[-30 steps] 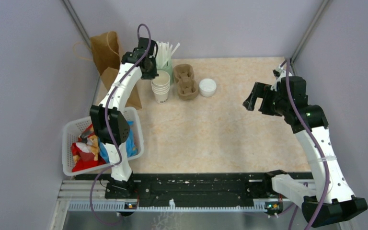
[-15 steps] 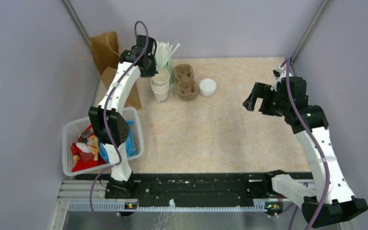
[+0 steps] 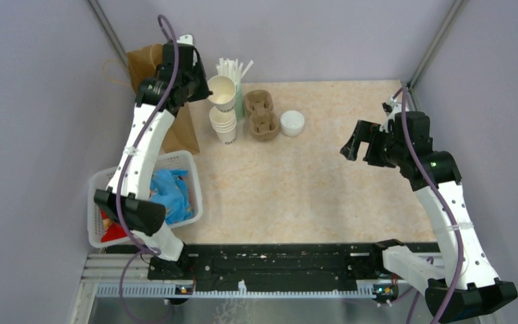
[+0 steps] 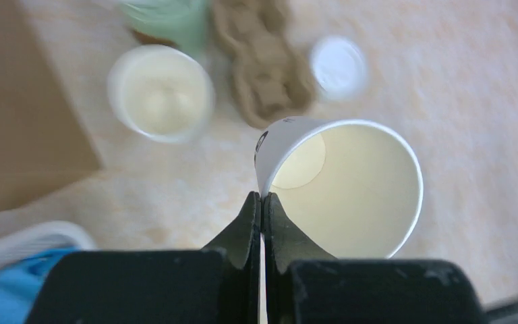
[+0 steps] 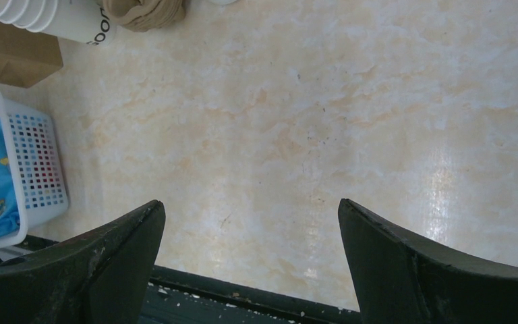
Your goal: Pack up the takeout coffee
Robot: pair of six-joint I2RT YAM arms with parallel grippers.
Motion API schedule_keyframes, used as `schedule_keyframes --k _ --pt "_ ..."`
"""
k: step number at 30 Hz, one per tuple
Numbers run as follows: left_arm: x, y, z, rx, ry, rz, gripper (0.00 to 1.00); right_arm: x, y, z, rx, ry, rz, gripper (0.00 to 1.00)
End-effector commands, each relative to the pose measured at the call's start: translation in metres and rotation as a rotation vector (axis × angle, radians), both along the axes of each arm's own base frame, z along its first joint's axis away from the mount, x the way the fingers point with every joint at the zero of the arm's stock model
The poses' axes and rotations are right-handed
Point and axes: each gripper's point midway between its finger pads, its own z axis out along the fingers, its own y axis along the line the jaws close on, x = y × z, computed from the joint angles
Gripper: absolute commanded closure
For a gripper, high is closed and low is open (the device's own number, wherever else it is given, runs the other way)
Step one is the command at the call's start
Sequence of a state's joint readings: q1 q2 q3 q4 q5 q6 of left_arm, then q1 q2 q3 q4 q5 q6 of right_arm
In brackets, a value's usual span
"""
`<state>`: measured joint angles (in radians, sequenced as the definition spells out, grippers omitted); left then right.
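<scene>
In the top view, our left gripper (image 3: 204, 90) is pinching the rim of a lidless paper cup (image 3: 222, 93), holding it tilted above the stack of cups (image 3: 226, 125) near the table's (image 3: 310, 182) far left corner. The white lid (image 3: 292, 123) is lying by the far edge, just right of the brown cup carrier (image 3: 261, 115). Our right gripper (image 3: 359, 147) is hanging wide and empty over the right side.

In the left wrist view, our fingers (image 4: 248, 226) are pressing together on the cup's rim.

In the right wrist view, our jaws are spreading wide over bare table, with a white basket (image 5: 37, 169) sitting at the near left edge.
</scene>
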<state>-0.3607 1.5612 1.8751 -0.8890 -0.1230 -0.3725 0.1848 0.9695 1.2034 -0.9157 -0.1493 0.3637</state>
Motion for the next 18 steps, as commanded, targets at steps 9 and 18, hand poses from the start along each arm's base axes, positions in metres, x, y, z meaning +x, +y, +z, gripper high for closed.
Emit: schedule_keyframes --k 9,18 --pt "-0.142 -0.236 -0.136 -0.048 0.18 -0.605 1.0 -0.02 -0.006 -0.016 -0.004 0.025 -0.013 0.02" --pt "-0.145 -0.271 -0.181 0.094 0.157 -0.718 1.0 -0.029 -0.016 -0.026 -0.038 0.038 -0.049 0.01"
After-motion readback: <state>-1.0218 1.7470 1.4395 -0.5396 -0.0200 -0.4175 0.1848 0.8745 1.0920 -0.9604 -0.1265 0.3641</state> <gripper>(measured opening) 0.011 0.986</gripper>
